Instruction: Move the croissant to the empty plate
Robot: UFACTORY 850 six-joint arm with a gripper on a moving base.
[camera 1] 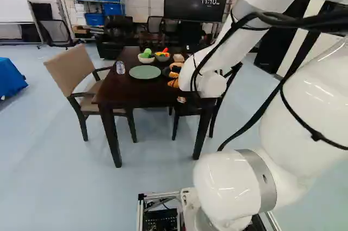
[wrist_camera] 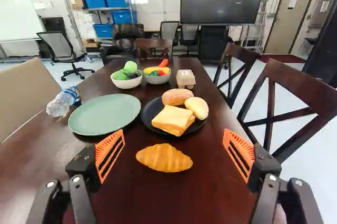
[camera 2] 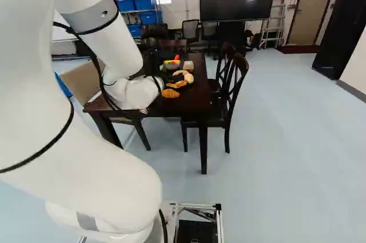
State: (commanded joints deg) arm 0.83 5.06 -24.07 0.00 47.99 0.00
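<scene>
Left base view: the arm reaches over the near right part of the dark counter, while the green plate lies bare farther along, a bottle beside it. Right base view: the croissant rests on the counter just beyond the arm's end, near other foods. Wrist view: the fingers stand wide apart with nothing in their hold; the croissant lies ahead of them, roughly centred on the gap, directly on the counter and apart from both plates. The step in hand is judged to be the approach to the grasp. The next move calls for advancing and lowering with the fingers spread, one to each side of the croissant, then closing gently — the black plate sits near enough beyond it to be nudged by an overlong reach. Count: one croissant; two plates, one green and empty, one black and laden; on the latter one stack of slices, one loaf and one bun; two bowls — both filled; one carton; one bottle.
</scene>
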